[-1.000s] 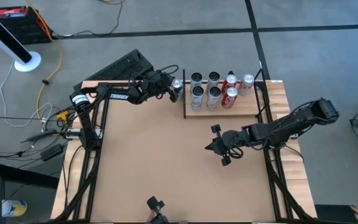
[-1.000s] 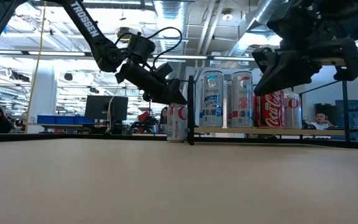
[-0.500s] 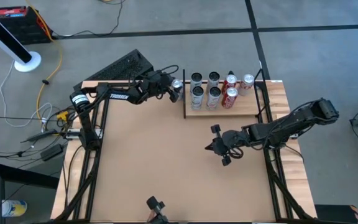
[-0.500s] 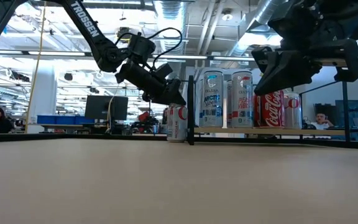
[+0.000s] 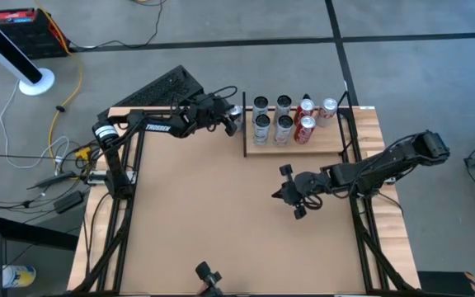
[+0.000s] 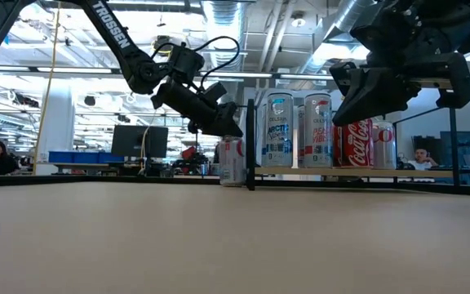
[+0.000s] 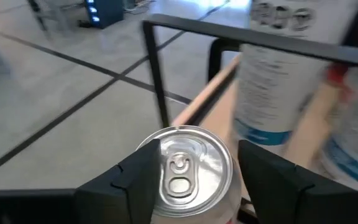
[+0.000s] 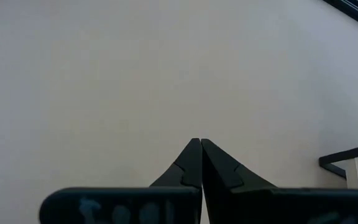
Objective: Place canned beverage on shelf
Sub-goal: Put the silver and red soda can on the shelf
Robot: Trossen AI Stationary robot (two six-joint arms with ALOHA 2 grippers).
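Observation:
A silver can point(image 7: 185, 174) stands upright on the table just left of the shelf point(image 5: 330, 137), a pale wood board with black posts; it also shows in the low view point(image 6: 232, 163). My left gripper point(image 7: 194, 168) slants down over the can, open, with one finger on each side of its top. My right gripper point(image 5: 291, 195) is shut and empty, hovering above the table's middle right; it also shows in the right wrist view point(image 8: 197, 158). My left gripper's fingers point(image 7: 143, 180) stand on either side of the can's top rim point(image 7: 224, 163), coming from the table's left and slanting down. The can stands upright on the table. I cannot tell whether the fingers touch it.
The shelf holds several upright cans, silver ones point(image 5: 272, 115) and red ones point(image 5: 305, 125). A black post point(image 6: 250, 139) of the shelf stands right beside the can. The wide tan tabletop point(image 5: 221, 223) lies in front of the shelf.
My left gripper has closed a little over the can, and its fingers still cover the can's upper part in the low view. The can has stayed where it was on the table.

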